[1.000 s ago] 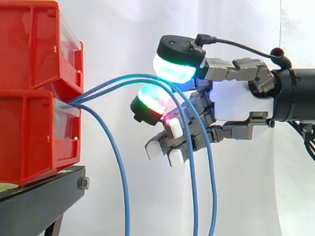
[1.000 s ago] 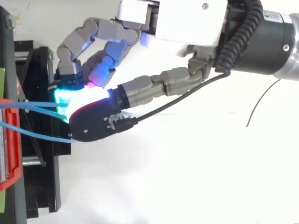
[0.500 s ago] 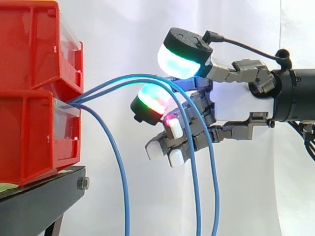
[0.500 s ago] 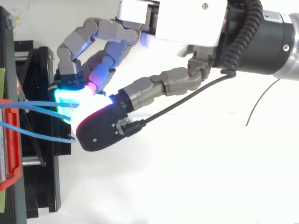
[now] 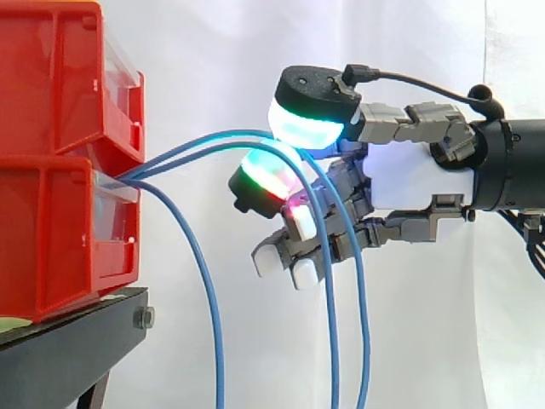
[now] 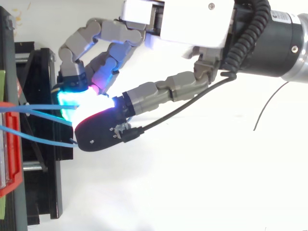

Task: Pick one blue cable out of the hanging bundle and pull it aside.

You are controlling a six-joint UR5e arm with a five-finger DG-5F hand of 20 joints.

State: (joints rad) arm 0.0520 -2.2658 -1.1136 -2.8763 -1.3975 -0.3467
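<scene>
Three blue cables come out of the front of the lower red bin (image 5: 51, 239). Two of them (image 5: 200, 146) arch rightward together, pass between the hand's thumb pad (image 5: 308, 128) and a glowing finger pad (image 5: 268, 175), then hang down. The third blue cable (image 5: 203, 264) drops on its own nearer the bin. My hand (image 5: 417, 175) reaches in from the right, its thumb pressed down over the arching pair and its other fingers curled below. In the top view the hand (image 6: 192, 24) closes on the cables (image 6: 43, 107) just off the bin's edge.
An upper red bin (image 5: 51, 77) is stacked on the lower one, both on the black stand (image 5: 68, 349) at the left. A white curtain hangs behind. Free room lies to the right of and below the hand.
The thumb, which had lifted half a second ago, has come back down onto the two arching cables. Their hanging parts have shifted slightly left. The arm has hardly moved.
</scene>
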